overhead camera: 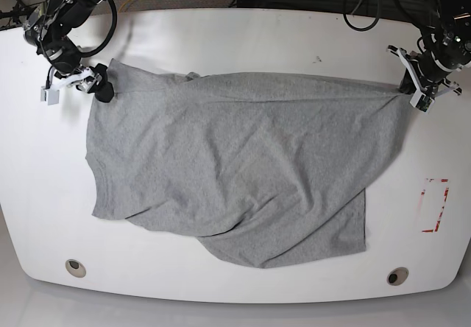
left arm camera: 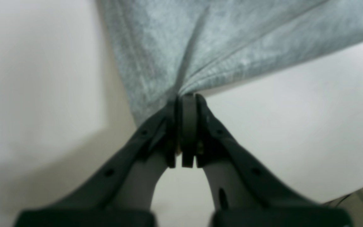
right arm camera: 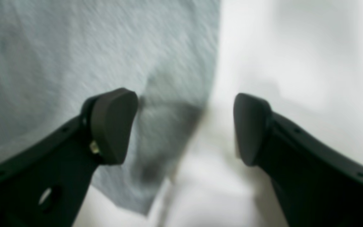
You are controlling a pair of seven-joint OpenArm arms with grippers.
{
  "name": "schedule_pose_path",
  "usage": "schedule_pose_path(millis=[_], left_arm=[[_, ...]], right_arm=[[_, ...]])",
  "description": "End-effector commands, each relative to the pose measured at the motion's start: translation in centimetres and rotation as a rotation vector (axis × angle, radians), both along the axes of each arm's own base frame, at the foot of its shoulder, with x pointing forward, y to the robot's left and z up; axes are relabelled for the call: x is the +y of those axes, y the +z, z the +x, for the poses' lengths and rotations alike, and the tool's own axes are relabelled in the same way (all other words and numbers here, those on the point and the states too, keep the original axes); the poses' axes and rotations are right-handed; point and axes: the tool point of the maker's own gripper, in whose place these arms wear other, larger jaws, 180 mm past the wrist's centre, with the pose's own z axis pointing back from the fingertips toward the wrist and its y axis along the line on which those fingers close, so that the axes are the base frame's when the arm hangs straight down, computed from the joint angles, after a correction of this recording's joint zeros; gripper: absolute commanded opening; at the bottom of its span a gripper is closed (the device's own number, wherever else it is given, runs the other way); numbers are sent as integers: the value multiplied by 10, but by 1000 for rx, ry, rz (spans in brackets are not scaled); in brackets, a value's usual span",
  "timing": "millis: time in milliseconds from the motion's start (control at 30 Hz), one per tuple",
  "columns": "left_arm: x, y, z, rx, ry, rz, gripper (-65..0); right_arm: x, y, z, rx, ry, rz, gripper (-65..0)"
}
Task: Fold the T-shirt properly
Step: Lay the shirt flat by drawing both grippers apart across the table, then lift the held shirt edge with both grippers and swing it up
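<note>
The grey T-shirt (overhead camera: pixel 235 165) lies spread and rumpled on the white table (overhead camera: pixel 243 40), plain side up, with its lower right part folded over. In the base view my left gripper (overhead camera: pixel 407 88) sits at the shirt's far right corner. The left wrist view shows this left gripper (left arm camera: pixel 187 96) shut on a pinch of the T-shirt (left arm camera: pixel 232 41), with creases fanning out from it. My right gripper (overhead camera: pixel 101 88) is at the shirt's far left corner. In the right wrist view the right gripper (right arm camera: pixel 181 126) stands open over the T-shirt (right arm camera: pixel 74 63) edge, holding nothing.
A red rectangular mark (overhead camera: pixel 434 205) is on the table to the right of the shirt. Two round holes (overhead camera: pixel 73 267) (overhead camera: pixel 397 276) sit near the front edge. Cables (overhead camera: pixel 360 3) lie behind the table's far edge.
</note>
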Motion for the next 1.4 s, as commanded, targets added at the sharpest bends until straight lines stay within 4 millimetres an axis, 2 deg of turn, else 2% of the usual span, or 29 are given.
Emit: schedule_pose_path(millis=[0, 200, 267, 367, 500, 533, 667, 767, 933, 1033, 1067, 1133, 1200, 1267, 1367], left_arm=[[5, 11, 7, -38, -7, 24, -650], [3, 10, 7, -38, -6, 18, -650], [0, 7, 6, -37, 2, 4, -650], [-4, 10, 11, -55, 5, -8, -650], [-3, 8, 11, -52, 12, -5, -650], [-2, 8, 11, -50, 12, 4, -650], [-1, 3, 8, -37, 22, 32, -650], [-6, 5, 15, -72, 27, 21, -650], [-12, 2, 11, -90, 19, 6, -650], [-19, 2, 12, -102, 19, -13, -650], [-22, 8, 17, -126, 19, -16, -650], [-27, 15, 21, -152, 12, -18, -650], [-36, 32, 39, -222, 5, -34, -650], [-44, 46, 57, -283, 12, -48, -650], [-55, 64, 82, -348, 2, -12, -650]], right_arm=[[-4, -1, 2, -4, -3, 3, -170], [14, -7, 24, -13, 42, 62, -174], [20, -4, 34, -33, 54, 68, -214], [28, -4, 43, -52, 74, 75, -354], [36, -4, 46, -54, 97, 77, -614], [36, -4, 46, -55, 97, 76, -648], [29, 5, 41, -67, 97, 27, -650], [26, 12, 29, -67, 110, -24, -650], [22, 21, 5, -33, 148, -117, -650], [20, 31, -1, -39, 162, -170, -650], [19, 39, -2, -50, 168, -198, -650], [16, 49, 0, -70, 176, -236, -650], [14, 64, 7, -103, 184, -284, -650], [7, 84, 19, -148, 194, -338, -650], [14, 101, 41, -188, 278, -393, -650]])
